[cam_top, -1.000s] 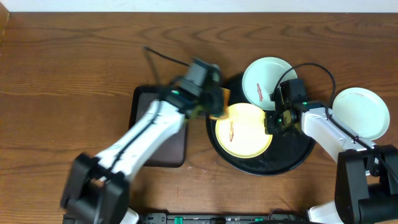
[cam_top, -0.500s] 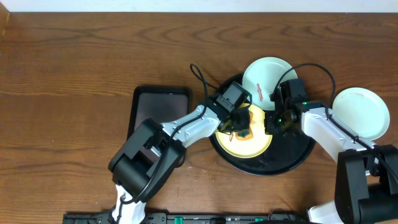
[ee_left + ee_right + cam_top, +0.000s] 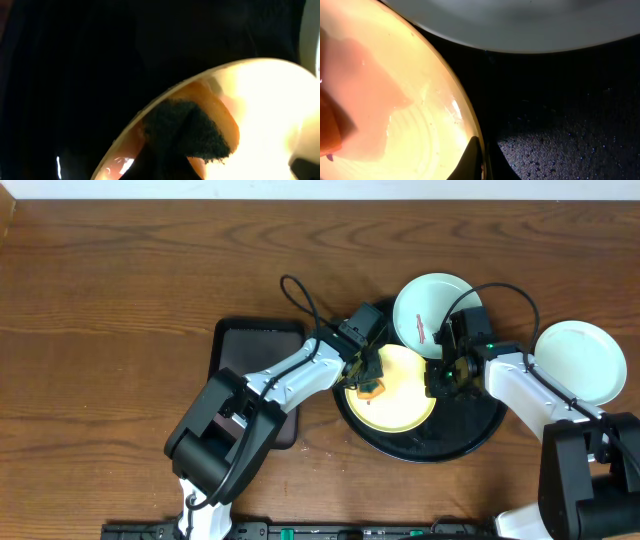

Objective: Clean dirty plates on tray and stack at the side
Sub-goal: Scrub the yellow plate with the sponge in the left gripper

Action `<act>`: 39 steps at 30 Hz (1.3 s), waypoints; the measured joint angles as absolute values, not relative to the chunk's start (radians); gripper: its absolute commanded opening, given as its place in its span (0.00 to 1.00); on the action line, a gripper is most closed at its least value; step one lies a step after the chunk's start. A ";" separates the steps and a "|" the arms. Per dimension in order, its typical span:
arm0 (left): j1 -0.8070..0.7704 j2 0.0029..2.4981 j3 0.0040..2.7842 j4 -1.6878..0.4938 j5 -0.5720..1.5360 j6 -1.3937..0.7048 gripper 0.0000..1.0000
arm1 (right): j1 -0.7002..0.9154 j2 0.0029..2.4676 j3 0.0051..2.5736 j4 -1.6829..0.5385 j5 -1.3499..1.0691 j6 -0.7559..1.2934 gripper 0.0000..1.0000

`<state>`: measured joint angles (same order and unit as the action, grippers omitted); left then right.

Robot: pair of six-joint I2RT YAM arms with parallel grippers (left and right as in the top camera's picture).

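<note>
The pale yellow plate [image 3: 400, 392] lies on the round black tray [image 3: 480, 435]. My left gripper [image 3: 368, 377] is shut on an orange sponge with a dark scrub face [image 3: 186, 131] and presses it on the left part of the yellow plate [image 3: 265, 110]. My right gripper [image 3: 440, 375] is shut on the yellow plate's right rim [image 3: 482, 155]. A pale blue-white plate with a red smear [image 3: 430, 305] rests on the tray's far rim. It also shows in the right wrist view [image 3: 520, 25]. A second pale plate [image 3: 580, 360] lies on the table to the right of the tray.
A smaller rectangular dark brown tray [image 3: 250, 350] lies left of the round tray, partly under my left arm. Cables loop above both wrists. The right arm's base stands at the front right corner.
My left arm has come down onto the yellow plate with the sponge. The right gripper has held the plate's rim still.
</note>
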<state>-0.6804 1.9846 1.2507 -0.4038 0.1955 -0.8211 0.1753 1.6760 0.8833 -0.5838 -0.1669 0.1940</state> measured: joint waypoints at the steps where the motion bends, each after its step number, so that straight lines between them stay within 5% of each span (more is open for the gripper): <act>1: -0.679 1.985 1.249 -0.392 0.205 -0.840 0.08 | 0.175 1.676 0.883 -0.584 -0.167 0.194 0.01; 11: -0.727 2.009 1.239 -0.287 0.353 -0.894 0.08 | 0.175 1.676 0.883 -0.584 -0.165 0.194 0.01; 22: -0.594 2.000 1.264 -0.680 0.498 -0.825 0.07 | 0.175 1.676 0.883 -0.589 -0.170 0.194 0.01; 39: -0.704 2.001 1.238 -0.331 0.369 -0.840 0.07 | 0.175 1.676 0.883 -0.582 -0.165 0.202 0.01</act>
<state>-0.7044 2.0010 1.2377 -0.3305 0.3695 -0.8402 0.1753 1.6764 0.8829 -0.5823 -0.1646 0.2020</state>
